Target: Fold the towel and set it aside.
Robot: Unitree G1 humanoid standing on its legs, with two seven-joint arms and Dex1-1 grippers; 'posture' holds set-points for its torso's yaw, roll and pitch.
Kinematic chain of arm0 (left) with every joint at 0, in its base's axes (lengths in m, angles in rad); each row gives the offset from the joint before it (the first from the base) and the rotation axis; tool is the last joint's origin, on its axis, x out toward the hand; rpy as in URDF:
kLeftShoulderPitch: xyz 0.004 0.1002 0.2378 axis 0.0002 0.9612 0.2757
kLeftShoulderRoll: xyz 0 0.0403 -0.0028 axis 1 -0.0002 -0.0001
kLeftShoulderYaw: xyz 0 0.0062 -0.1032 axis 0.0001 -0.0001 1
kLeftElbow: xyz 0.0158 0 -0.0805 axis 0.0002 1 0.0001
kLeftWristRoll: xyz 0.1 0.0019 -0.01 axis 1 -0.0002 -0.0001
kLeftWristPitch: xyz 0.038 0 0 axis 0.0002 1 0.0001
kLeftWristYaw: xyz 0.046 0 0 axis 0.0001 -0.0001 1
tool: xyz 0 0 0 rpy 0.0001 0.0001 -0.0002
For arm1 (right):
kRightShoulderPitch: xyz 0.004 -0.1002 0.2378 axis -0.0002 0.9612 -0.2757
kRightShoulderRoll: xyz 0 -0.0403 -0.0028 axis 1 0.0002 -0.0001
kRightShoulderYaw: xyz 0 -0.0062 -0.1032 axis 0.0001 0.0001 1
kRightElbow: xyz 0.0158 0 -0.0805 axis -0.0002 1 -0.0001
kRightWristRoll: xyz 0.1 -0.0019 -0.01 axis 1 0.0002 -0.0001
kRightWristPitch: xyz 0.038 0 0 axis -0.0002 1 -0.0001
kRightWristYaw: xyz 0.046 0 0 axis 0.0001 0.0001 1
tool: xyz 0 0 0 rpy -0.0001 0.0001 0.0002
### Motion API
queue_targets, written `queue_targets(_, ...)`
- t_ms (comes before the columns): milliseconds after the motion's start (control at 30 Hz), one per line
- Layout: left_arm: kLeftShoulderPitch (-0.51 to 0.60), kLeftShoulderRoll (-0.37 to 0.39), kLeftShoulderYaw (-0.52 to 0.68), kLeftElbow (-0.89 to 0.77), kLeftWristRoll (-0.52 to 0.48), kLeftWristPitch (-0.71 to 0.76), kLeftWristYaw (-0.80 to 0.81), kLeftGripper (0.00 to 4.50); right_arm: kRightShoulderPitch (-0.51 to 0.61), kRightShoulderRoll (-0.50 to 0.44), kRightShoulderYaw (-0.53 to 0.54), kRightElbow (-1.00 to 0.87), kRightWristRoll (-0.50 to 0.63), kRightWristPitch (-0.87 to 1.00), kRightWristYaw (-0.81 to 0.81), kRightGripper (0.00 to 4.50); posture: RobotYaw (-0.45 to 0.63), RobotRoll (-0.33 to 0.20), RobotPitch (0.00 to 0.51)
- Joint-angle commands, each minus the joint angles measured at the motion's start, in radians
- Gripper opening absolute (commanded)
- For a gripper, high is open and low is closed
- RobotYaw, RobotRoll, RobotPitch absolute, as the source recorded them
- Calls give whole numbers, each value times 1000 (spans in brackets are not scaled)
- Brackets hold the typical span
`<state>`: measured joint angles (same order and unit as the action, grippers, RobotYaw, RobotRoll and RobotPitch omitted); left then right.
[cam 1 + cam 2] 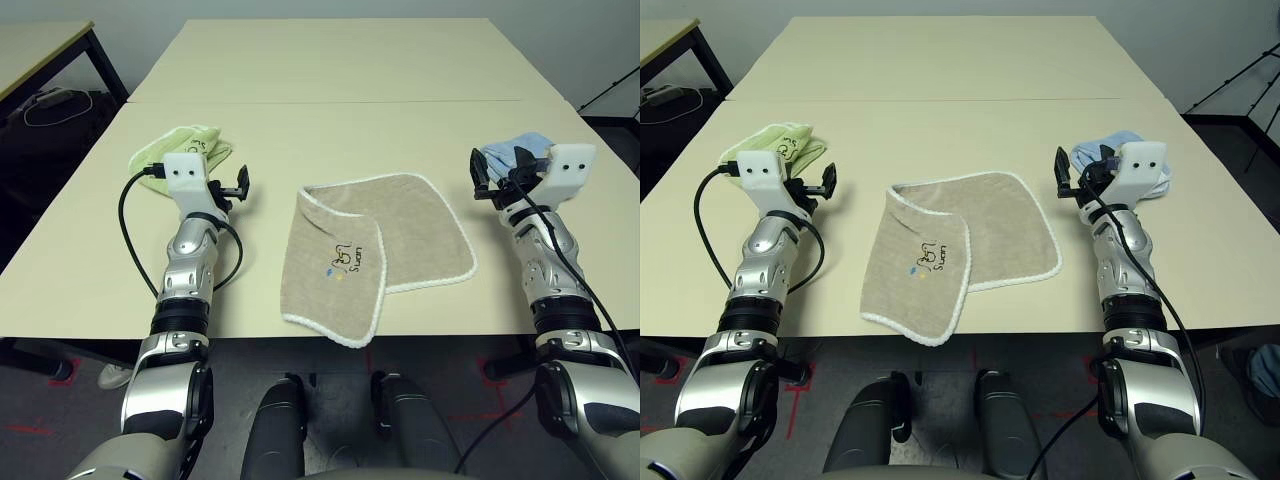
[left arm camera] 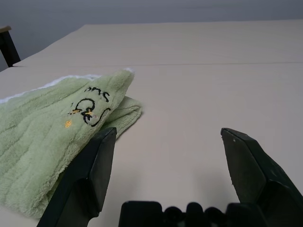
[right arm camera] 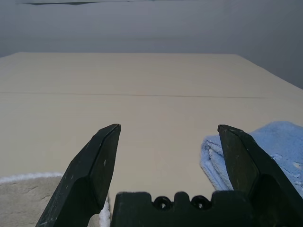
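Item: beige terry towel, partly folded, lying mid-table at the near edge between my arms; soft, light, limp, so I judge it best pinched at the white-stitched corners; left gripper and right gripper both spread wide, holding nothing.

Your left pincer and right pincer both stand wide open and empty, each forearm reaching forward at its own side, well apart, fingers pointing ahead and slightly upward.
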<state>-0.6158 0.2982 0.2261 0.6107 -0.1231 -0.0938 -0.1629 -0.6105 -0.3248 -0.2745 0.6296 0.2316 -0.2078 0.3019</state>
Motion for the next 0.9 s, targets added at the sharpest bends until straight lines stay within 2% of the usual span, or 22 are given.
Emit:
queue_targets(33, 26, 8, 2, -11, -10, 17, -13, 4467, -2, -8, -10, 23, 3, -11, -4, 4500, -34, 0, 103)
queue_targets(267, 29, 36, -12, -31, -33, 59, -117, 4467, -9, -13, -9, 33, -1, -12, -5, 4500, -33, 0, 104)
queue_targets(400, 35, 101, -38, -30, -64, 82, -306, 4467, -16, -22, -7, 44, -1, -11, 5, 4500, -24, 0, 106)
queue_targets(600, 16, 196, -12, 1, -159, 121, -551, 4467, -22, -28, -1, 55, -1, -9, 18, 4500, -18, 0, 109)
queue_targets(700, 6, 243, -29, 24, -171, 134, -667, 4467, -22, -31, -1, 58, -1, -4, 25, 4500, -17, 0, 114)
queue_targets(900, 15, 254, -45, 18, -184, 158, -784, 4467, -40, -41, 1, 70, -6, 2, 32, 4500, -50, 0, 119)
